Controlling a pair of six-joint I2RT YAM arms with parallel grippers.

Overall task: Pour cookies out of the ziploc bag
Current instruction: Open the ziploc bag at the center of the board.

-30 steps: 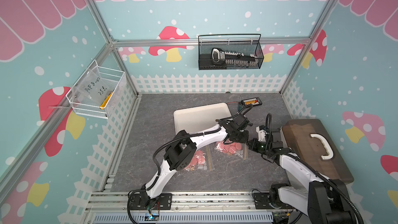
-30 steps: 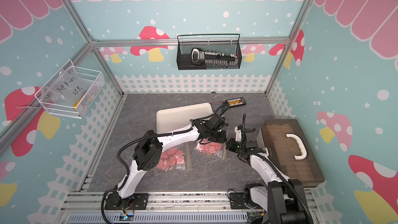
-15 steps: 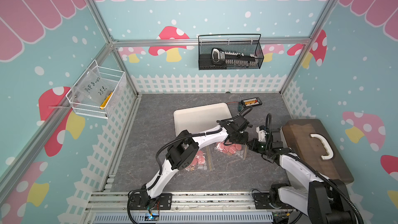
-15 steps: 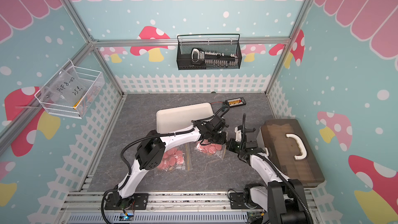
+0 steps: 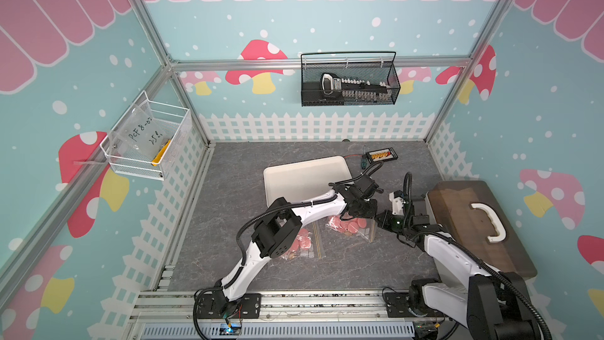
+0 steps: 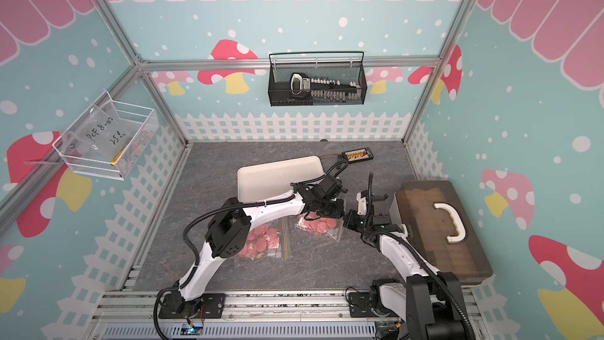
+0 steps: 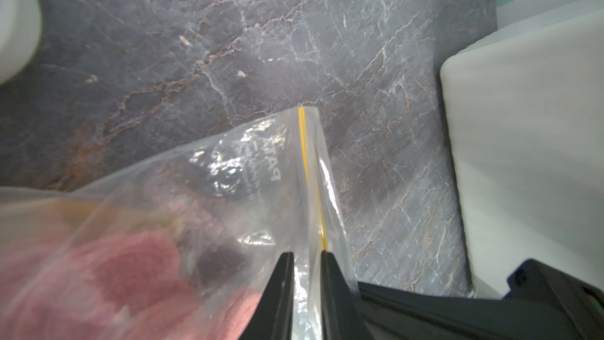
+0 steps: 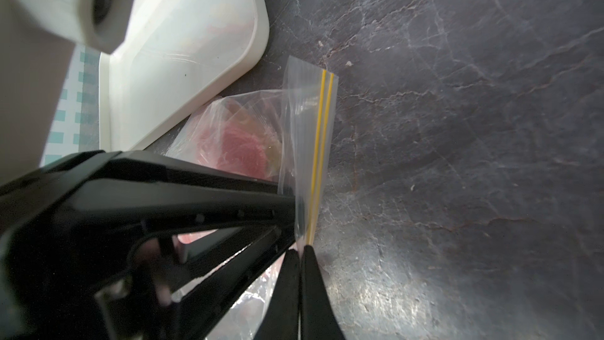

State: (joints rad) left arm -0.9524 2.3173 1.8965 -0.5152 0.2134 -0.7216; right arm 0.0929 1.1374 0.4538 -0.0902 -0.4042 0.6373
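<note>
Clear ziploc bag (image 5: 366,232) of round salmon-pink cookies (image 5: 351,224) on grey marbled counter (image 5: 245,165).
The right jaws clench its yellow-striped edge; the left jaws are part open around it.

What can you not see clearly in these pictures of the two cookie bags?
- Second bag: in both top views, the left arm covers part.
- Cookies in the held bag: left wrist view, blurred, uncountable.
- Held bag's zip: open or sealed, wrist views cannot tell.
- Basket note: too small.
</note>
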